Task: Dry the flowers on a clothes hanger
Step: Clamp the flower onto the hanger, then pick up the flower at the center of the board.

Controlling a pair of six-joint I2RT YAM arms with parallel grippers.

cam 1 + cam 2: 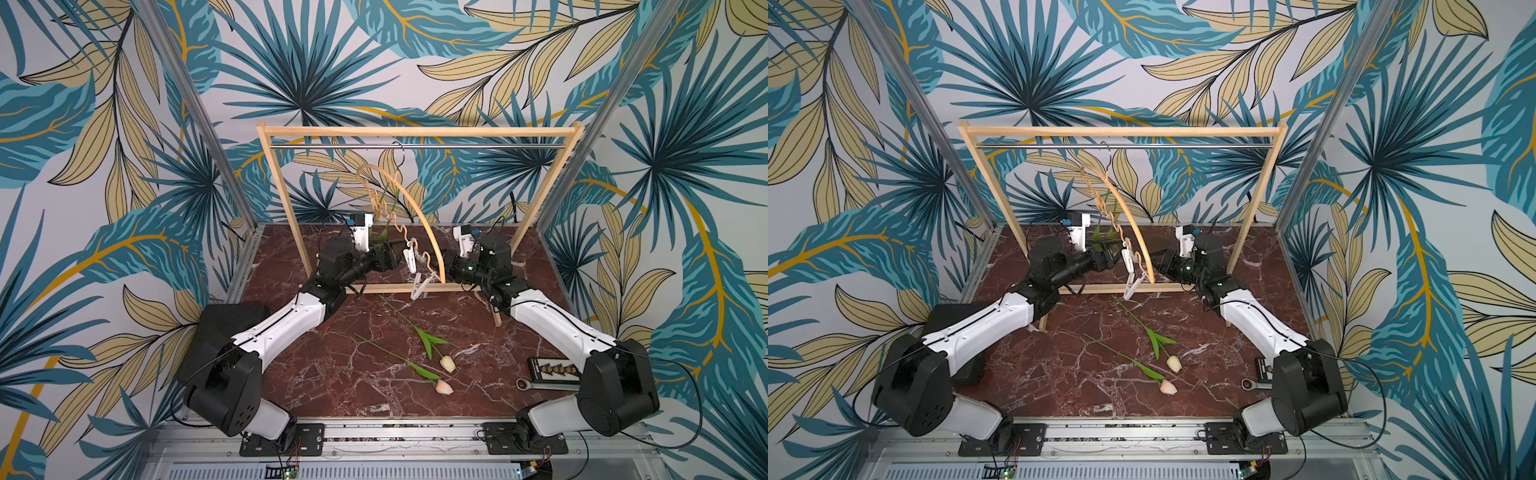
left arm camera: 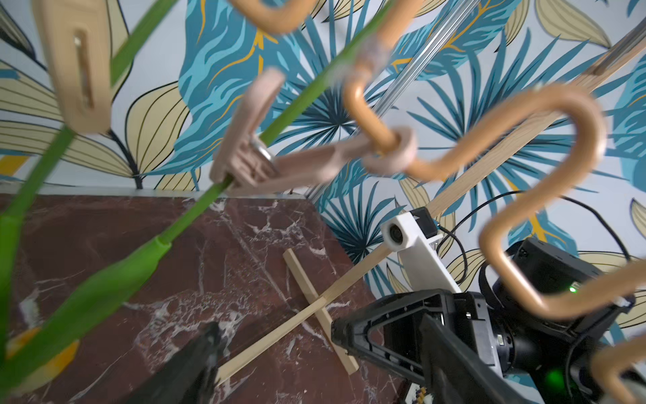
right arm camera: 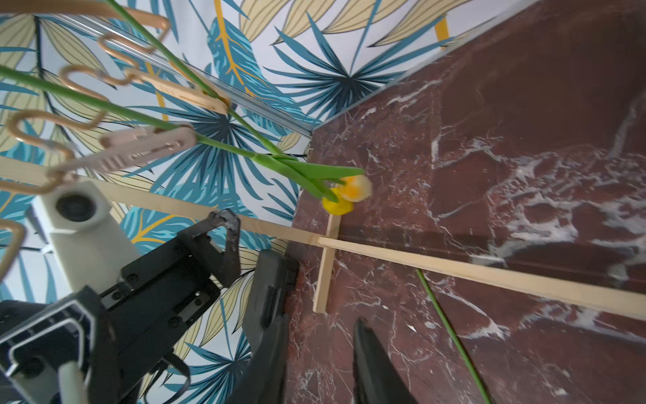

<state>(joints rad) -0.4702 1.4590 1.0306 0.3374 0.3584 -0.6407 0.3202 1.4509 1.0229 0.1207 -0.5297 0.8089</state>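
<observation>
The left gripper (image 1: 400, 258) is spread wide with nothing between its fingers. The right gripper (image 1: 445, 264) faces it, its jaws parted less widely and also empty. Between the two hangs the clothes hanger (image 1: 432, 249), turned nearly end-on. Its wavy bar (image 2: 559, 101) and curved arm stand directly between the two tools.

In the right wrist view two clips (image 3: 146, 148) each pinch one green stem. From them the yellow tulip (image 3: 337, 206) and the orange-yellow tulip (image 3: 356, 189) hang head down, just beyond the left gripper. In both top views two white clips (image 1: 410, 259) dangle from the bar's near end. I cannot tell whether these are the same clips.

Below both grippers runs the base bar of the wooden rack (image 1: 415, 132). The hanger's hook sits above them on the rack's metal rail (image 1: 457, 146).

Behind the grippers, toward the arm bases, the cream-white tulip (image 1: 448, 363) and the pink tulip (image 1: 444, 387) lie on the marble tabletop (image 1: 332, 374). They are near each other and well apart from the hanger. That makes four flowers, two hung and two lying.

Beside the right arm's shoulder lie one wrench (image 1: 536, 384) and one black case (image 1: 552, 370).

Both arms reach forward from the near edge, with forearms angled inward and wrists levelled toward each other.
</observation>
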